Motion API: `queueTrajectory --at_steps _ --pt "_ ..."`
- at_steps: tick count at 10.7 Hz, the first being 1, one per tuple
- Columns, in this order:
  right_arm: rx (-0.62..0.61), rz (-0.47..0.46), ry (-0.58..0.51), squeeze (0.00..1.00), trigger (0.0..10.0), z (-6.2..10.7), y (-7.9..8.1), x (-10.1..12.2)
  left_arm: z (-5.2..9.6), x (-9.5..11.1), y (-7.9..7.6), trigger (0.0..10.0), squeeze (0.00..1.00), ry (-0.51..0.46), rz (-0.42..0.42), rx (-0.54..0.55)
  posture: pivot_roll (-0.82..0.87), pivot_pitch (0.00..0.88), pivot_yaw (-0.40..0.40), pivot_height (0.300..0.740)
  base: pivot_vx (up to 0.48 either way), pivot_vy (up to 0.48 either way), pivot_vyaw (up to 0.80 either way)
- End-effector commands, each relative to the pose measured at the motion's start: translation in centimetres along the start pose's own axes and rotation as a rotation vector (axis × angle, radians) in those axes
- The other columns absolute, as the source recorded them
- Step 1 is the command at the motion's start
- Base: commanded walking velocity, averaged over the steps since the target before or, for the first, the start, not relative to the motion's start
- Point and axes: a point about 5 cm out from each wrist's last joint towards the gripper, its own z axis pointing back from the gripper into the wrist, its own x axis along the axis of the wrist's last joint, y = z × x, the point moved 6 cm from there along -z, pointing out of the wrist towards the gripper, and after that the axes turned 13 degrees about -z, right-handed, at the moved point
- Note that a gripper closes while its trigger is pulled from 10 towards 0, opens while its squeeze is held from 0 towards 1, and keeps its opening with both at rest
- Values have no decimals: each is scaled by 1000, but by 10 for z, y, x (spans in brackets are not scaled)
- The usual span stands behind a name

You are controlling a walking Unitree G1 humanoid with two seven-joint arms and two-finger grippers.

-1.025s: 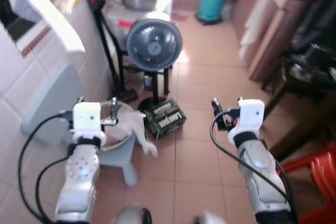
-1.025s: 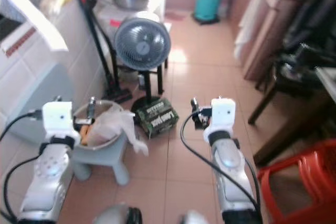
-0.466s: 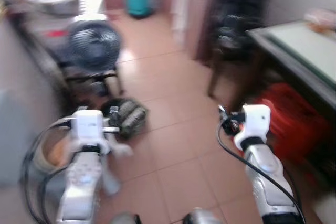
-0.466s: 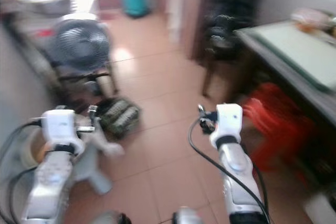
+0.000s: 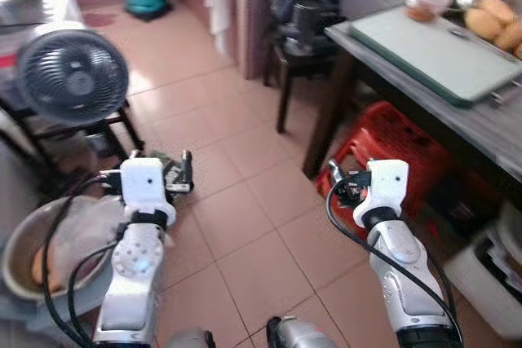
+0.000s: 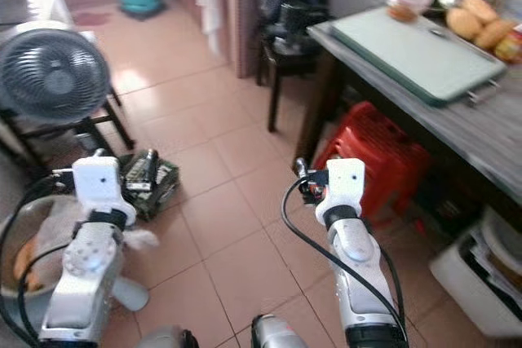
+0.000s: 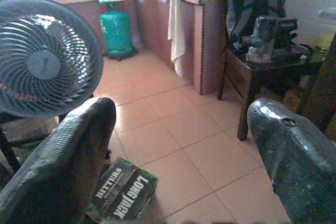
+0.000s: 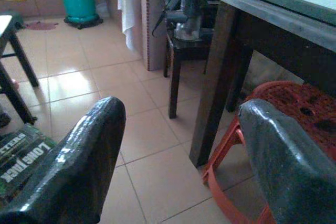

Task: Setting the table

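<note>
**Fingers spread wide on both grippers, nothing held**

Fingers (image 7: 58,166) of the left gripper (image 7: 178,161) stand wide apart with tiled floor (image 5: 245,201) and a green box showing between them. The right gripper (image 8: 178,156) is equally wide open and carries nothing. Both arms are raised in front of the body, above the floor.

Task location: the table (image 5: 457,112) stands ahead on the robot's right. A pale green board (image 6: 412,50) lies on it. At its far end sit a small lidded container (image 5: 428,2) with reddish contents and several rounded yellow-brown items (image 5: 493,18), whose kind cannot be told. The table's right end is cut off by the frame.

Containers:
- Metal bowl (image 5: 24,234) low on the left, holding crumpled white material and something orange; partly hidden behind the left arm.
- White bin (image 6: 481,275) under the table, cut off at the edge; contents unclear.
- Teal gas cylinder (image 7: 116,30) far back.

Other items: a red plastic stool (image 8: 294,103) under the table, beside its leg; a dark fan (image 5: 72,77) on a stand; a green box (image 7: 123,192) on the floor, printed "LONG JACK".
</note>
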Motion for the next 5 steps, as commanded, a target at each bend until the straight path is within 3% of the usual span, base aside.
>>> queueTrajectory --at_steps 1,5 --pt "-12 4 -33 0 10000 -1 -4 10 0 1 3 10000 0 1 -2 5 -1 106 10 740 0 0 -800" --pt "-5 4 -24 0 10000 1 -1 8 3 0 -4 10000 0 8 4 -13 1 105 9 740 0 0 -800"
